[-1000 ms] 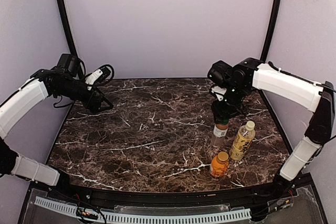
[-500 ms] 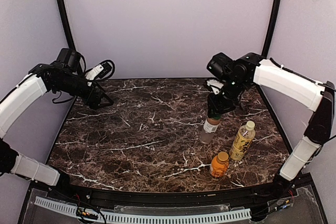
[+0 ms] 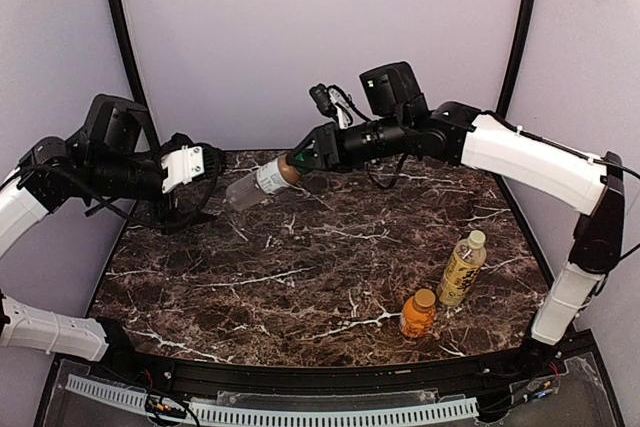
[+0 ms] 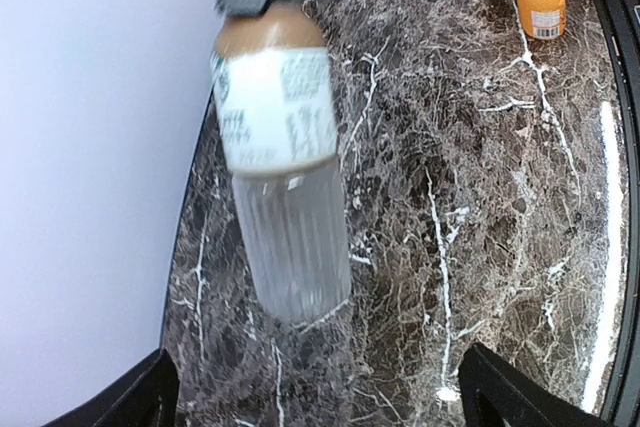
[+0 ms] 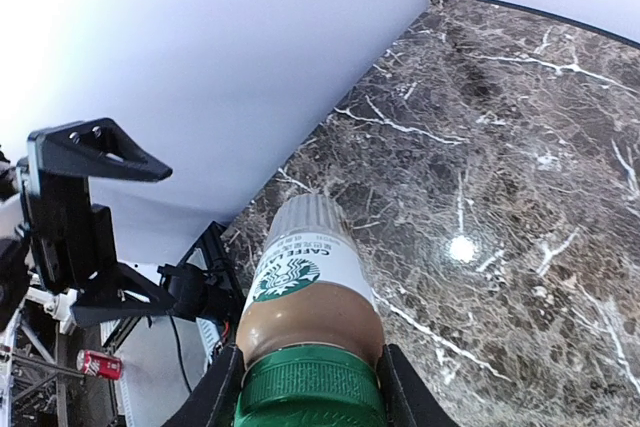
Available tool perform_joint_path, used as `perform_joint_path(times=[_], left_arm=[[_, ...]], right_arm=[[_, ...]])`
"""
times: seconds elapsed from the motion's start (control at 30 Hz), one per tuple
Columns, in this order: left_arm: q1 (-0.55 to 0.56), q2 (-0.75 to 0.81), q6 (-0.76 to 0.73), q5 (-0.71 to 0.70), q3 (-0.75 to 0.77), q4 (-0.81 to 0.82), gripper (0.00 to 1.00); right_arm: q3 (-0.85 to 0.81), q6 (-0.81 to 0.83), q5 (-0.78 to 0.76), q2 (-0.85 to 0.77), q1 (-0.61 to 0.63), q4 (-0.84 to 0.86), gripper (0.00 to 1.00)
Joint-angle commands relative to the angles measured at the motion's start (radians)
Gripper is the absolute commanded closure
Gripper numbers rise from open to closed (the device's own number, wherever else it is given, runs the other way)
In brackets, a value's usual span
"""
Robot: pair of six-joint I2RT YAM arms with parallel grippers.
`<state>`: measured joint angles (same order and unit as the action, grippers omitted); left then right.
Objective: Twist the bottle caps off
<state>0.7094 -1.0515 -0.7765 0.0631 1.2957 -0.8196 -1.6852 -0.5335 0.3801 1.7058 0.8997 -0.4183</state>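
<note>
Brownish bottle (image 3: 254, 183) cap-gripped by right tool (image 3: 298, 164) (sideways, off table).

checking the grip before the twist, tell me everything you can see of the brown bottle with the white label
The bottle is small, of clear ribbed plastic, brown near the neck, with a white label bearing a green logo. Its ridged green cap is on. It hangs in the air over the far left part of the table, lying nearly sideways, base towards the left arm. The right gripper clamps the cap end; nothing else touches it.
</note>
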Motion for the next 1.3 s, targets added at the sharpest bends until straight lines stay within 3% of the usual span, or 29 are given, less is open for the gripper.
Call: perform_joint_path(times=[0.0, 0.33, 0.53, 0.83, 0.87, 0.97, 1.03, 1.1, 1.27], left_arm=[[0.114, -0.003, -0.092, -0.215, -0.06, 0.124, 0.01], [0.13, -0.088, -0.067, -0.286, -0.078, 0.178, 0.04], [0.13, -0.125, 0.042, -0.261, -0.013, 0.129, 0.24], [0.129, -0.113, 0.088, -0.254, 0.0, 0.134, 0.5], [0.129, -0.113, 0.089, -0.255, -0.001, 0.134, 0.53], [0.13, -0.109, 0.089, -0.257, -0.002, 0.137, 0.58], [0.129, -0.103, 0.084, -0.262, -0.008, 0.142, 0.58], [0.13, -0.094, 0.07, -0.278, -0.018, 0.155, 0.58], [0.129, -0.068, -0.015, -0.331, -0.064, 0.233, 0.59]], right_arm=[[-0.045, -0.08, 0.072, 0.053, 0.039, 0.199, 1.0], [-0.025, -0.116, 0.123, 0.062, 0.069, 0.259, 1.0], [-0.017, -0.112, 0.122, 0.055, 0.071, 0.262, 1.0], [-0.002, -0.11, 0.103, 0.042, 0.071, 0.267, 1.0], [-0.001, -0.108, 0.102, 0.041, 0.071, 0.266, 0.92], [0.013, -0.106, 0.089, 0.031, 0.068, 0.264, 0.47], [0.033, -0.111, 0.069, 0.01, 0.064, 0.265, 0.3], [0.055, -0.122, 0.048, -0.017, 0.059, 0.266, 0.25], [0.077, -0.172, 0.079, -0.018, 0.056, 0.29, 0.27]])
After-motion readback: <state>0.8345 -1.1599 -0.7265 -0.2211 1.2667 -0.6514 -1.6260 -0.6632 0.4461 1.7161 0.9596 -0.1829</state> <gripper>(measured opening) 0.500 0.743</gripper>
